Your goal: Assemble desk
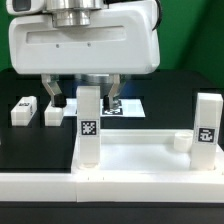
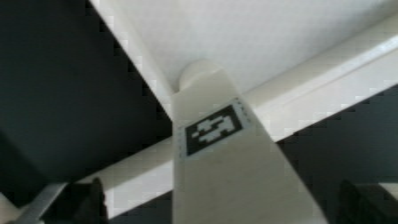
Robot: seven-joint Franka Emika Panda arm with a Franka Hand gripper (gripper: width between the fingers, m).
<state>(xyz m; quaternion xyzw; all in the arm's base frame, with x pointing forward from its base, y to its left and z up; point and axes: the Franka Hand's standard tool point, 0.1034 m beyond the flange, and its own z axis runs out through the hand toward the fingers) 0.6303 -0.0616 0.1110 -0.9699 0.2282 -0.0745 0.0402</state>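
The white desk slab (image 1: 140, 152) lies flat on the black table, rim up. One square leg (image 1: 90, 125) stands upright in its corner socket on the exterior view's left, tag facing the camera. A second leg (image 1: 208, 132) stands at the right corner. My gripper (image 1: 85, 103) hangs over the left leg, open, one finger on each side of its top and a gap on both sides. In the wrist view that tagged leg (image 2: 217, 135) runs up between my fingertips (image 2: 39, 205), with my gripper (image 2: 210, 208) astride it and the slab (image 2: 231, 35) beyond.
Two more white legs (image 1: 22, 110) (image 1: 53, 113) lie on the table at the exterior view's left. The marker board (image 1: 128, 104) lies behind the slab. A long white rail (image 1: 150, 185) runs along the front.
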